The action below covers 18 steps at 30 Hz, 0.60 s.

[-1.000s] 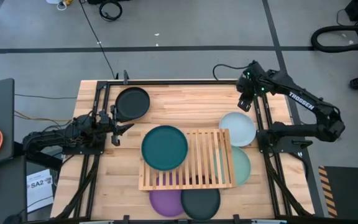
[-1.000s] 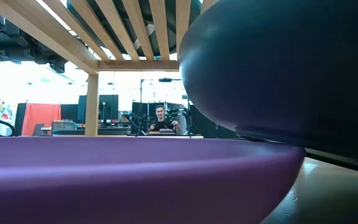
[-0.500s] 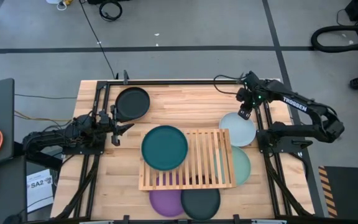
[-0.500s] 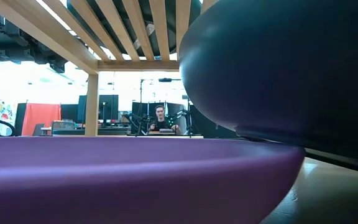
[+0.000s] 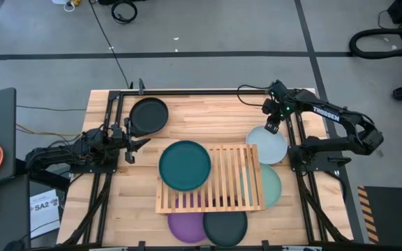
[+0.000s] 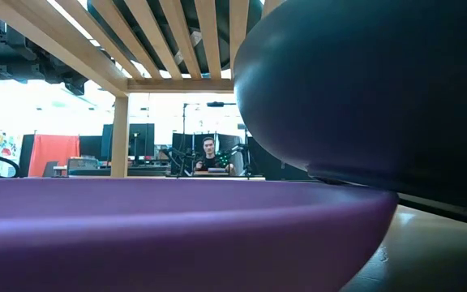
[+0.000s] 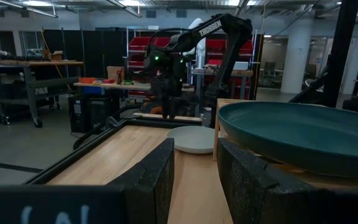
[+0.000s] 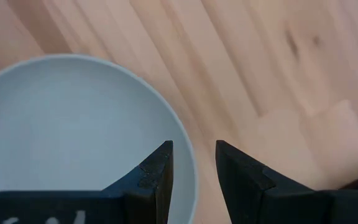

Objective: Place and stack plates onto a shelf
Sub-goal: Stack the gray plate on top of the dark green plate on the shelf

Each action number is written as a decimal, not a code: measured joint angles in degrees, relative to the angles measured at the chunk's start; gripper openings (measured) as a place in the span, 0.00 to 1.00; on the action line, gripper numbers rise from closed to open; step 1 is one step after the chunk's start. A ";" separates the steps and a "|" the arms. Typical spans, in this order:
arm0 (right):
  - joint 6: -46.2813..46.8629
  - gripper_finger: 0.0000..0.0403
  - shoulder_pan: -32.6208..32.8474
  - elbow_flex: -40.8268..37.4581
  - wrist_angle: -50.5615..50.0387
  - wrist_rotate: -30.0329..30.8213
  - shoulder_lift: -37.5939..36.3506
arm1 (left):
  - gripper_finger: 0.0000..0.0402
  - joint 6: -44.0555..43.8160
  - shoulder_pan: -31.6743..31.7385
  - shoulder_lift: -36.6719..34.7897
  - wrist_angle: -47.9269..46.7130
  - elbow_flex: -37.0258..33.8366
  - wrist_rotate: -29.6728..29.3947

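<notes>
My right gripper (image 5: 271,127) (image 8: 194,169) is open and points down over the far rim (image 8: 188,152) of the pale blue-white plate (image 5: 266,145), one finger over the plate and one beyond the rim. I see no touch; from the left wrist view it hangs just above that plate (image 7: 194,138). A dark teal plate (image 5: 185,165) lies on the left end of the shelf (image 5: 218,183). On the table lie a black plate (image 5: 149,115), a purple plate (image 5: 185,226) and a dark plate (image 5: 227,224). A mint plate (image 5: 273,187) lies partly under the shelf. My left gripper (image 5: 128,143) waits open at the left edge.
The purple plate (image 6: 177,223) and the dark plate (image 6: 363,89) fill the low view, with the shelf's slats (image 6: 177,32) above. A person (image 6: 208,156) sits far off in the room. Bare wood (image 5: 208,115) lies between the black and pale plates.
My right gripper has come down and a little toward the table's near edge, onto the far rim of the pale blue-white plate, tipping steeper downward. Its finger gap looks unchanged. No plate has moved.
</notes>
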 joint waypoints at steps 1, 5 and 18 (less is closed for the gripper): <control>-0.02 0.31 0.03 0.00 0.05 0.00 1.19 | 0.31 0.00 0.00 0.00 0.01 -0.01 0.02; -0.16 0.31 0.02 0.00 1.08 0.01 5.66 | 0.31 0.00 0.00 0.00 0.01 -0.01 0.01; -2.64 0.31 0.02 0.02 2.38 3.50 15.23 | 0.31 0.00 0.00 0.00 0.01 0.01 0.00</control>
